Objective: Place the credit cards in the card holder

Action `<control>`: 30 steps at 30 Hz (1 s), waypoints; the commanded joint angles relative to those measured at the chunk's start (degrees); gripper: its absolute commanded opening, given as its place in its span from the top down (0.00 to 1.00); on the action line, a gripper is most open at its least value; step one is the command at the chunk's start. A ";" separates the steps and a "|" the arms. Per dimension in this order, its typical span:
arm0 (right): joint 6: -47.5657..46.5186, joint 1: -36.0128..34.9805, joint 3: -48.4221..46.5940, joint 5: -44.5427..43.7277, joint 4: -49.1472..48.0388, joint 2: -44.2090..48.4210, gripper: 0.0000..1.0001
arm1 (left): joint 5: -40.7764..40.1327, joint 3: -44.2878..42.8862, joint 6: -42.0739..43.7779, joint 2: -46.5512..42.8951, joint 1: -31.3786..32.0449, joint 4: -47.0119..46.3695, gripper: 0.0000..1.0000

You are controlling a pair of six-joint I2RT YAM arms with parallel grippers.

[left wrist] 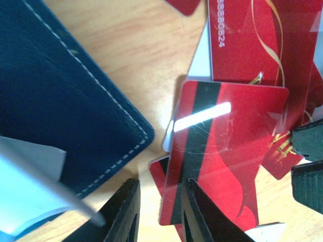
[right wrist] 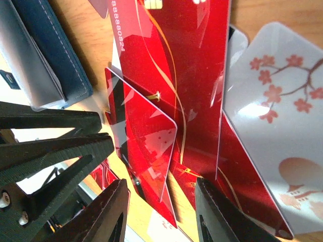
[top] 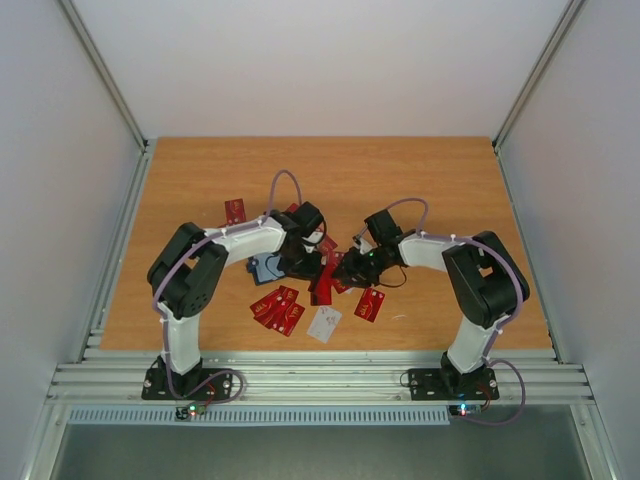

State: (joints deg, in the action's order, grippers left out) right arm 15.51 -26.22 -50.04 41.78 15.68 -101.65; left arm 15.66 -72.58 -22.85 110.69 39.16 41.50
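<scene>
The dark blue card holder [top: 265, 268] [left wrist: 60, 101] [right wrist: 55, 55] lies on the table under my left arm. Red credit cards [top: 330, 280] are piled beside it, between the two grippers. One red card with a black stripe [left wrist: 222, 161] [right wrist: 144, 146] is tilted up off the pile. Its lower corner sits between the fingers of my left gripper [left wrist: 161, 217] [top: 303, 260], which is open with a narrow gap. The right gripper [right wrist: 161, 217] [top: 346, 268] is open and straddles the same tilted card without pinching it. Its fingertips [left wrist: 309, 146] show at the card's far edge.
More red cards [top: 278, 308] [top: 370, 303] [top: 235, 210] and a white card [top: 324, 324] lie loose on the wooden table [top: 420, 180]. A white card with red blossoms [right wrist: 282, 126] rests partly under the red pile. Metal rails [top: 300, 375] run along the near edge, and walls enclose the sides.
</scene>
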 commanded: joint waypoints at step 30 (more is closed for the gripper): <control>2.15 -1.81 -4.27 -0.76 -0.94 -6.46 0.63 | 6.01 -4.11 3.52 6.90 -0.63 -0.03 0.85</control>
State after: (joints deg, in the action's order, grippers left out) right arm 17.02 -27.35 -54.33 42.09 15.49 -105.69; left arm 16.47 -78.15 -20.23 115.11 38.48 42.48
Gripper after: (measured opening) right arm 0.370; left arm 0.156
